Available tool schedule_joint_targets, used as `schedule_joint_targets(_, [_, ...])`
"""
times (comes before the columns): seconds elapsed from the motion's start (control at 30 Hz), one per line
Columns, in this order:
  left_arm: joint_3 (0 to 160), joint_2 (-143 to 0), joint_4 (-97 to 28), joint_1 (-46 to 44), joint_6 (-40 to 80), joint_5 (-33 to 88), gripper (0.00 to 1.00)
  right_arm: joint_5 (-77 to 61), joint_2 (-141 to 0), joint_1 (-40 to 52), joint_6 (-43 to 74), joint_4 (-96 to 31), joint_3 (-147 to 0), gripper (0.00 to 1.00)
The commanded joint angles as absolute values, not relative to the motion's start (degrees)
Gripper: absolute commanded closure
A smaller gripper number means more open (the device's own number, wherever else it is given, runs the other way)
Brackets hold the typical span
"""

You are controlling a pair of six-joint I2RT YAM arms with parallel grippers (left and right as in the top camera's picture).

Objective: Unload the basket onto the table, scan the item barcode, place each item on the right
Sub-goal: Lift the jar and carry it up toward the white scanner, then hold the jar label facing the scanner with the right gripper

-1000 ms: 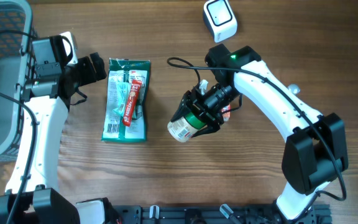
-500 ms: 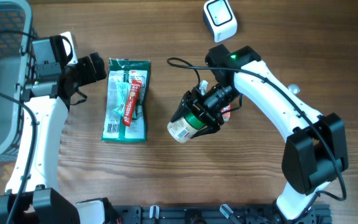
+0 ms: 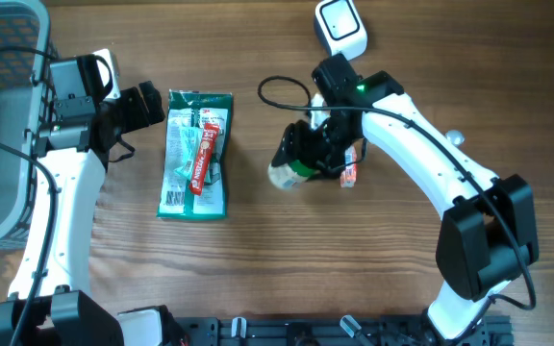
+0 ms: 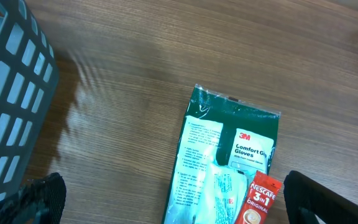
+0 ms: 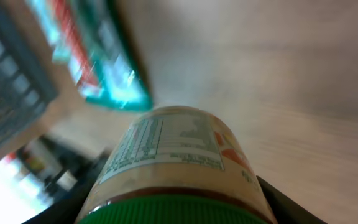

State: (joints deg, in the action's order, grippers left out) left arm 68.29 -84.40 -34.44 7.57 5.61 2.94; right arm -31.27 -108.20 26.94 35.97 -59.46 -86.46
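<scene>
Since a second ago the jar (image 3: pixel 285 173) has been carried across the desk (image 3: pixel 258 279) toward the scanner (image 3: pixel 341 24). It now sits nearer to it, though below and to the left of it and clearly apart.

As I judge it, the pick-up is done and the approach is under way, but the scan itself is not. The jar does not yet face the scanner's window. The right wrist view shows only a printed text panel on the label, with no barcode to be made out. What is left is to close the gap and turn the code toward the scanner.

The right fingers (image 5: pixel 284 208) are partly spread and clamped on the jar at its green lid end, one on each side.

Much farther from the scanner, off to its left, the left fingers (image 4: pixel 328 199) stand spread as wide as they go. They hold nothing and hover just beside the gloves packet (image 3: pixel 197 154), which has a red sachet (image 3: pixel 205 149) lying on top of it.
</scene>
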Motion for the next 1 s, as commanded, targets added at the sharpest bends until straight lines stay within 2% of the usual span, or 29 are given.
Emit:
schedule_joint_targets(0.0, [69.1, -83.6, -34.3, 7.8, 4.7, 3.4, 0.0, -16.3, -107.1, 27.0, 35.9, -57.0, -87.4, 0.72])
schedule_joint_targets(0.1, [69.1, -83.6, -34.3, 7.8, 4.7, 3.4, 0.0, -16.0, -107.0, 26.6, 27.7, -53.5, -88.1, 0.72])
schedule_joint_targets(0.2, [69.1, -83.6, -34.3, 7.8, 4.7, 3.4, 0.0, -16.6, -106.9, 24.6, 23.0, -58.2, -97.4, 0.83])
schedule_joint_targets(0.3, [69.1, -83.6, -34.3, 7.8, 4.7, 3.4, 0.0, -15.0, -106.9, 22.9, 16.3, -65.5, -109.7, 0.83])
schedule_joint_targets(0.4, [69.1, -83.6, -34.3, 7.8, 4.7, 3.4, 0.0, -9.5, -106.9, 21.9, 12.4, -66.4, -118.1, 0.82])
schedule_joint_targets(0.6, [69.1, -83.6, -34.3, 7.8, 4.7, 3.4, 0.0, 0.7, -108.7, 21.9, 10.5, -60.6, -118.5, 0.83])
schedule_joint_targets(0.73, [69.1, -83.6, -34.3, 7.8, 4.7, 3.4, 0.0, 10.1, -113.4, 21.9, 10.5, -52.0, -118.5, 0.85])
schedule_joint_targets(0.97, [69.1, -83.6, -34.3, 7.8, 4.7, 3.4, 0.0, 18.5, -124.4, 21.4, 10.4, -35.9, -118.5, 0.83])
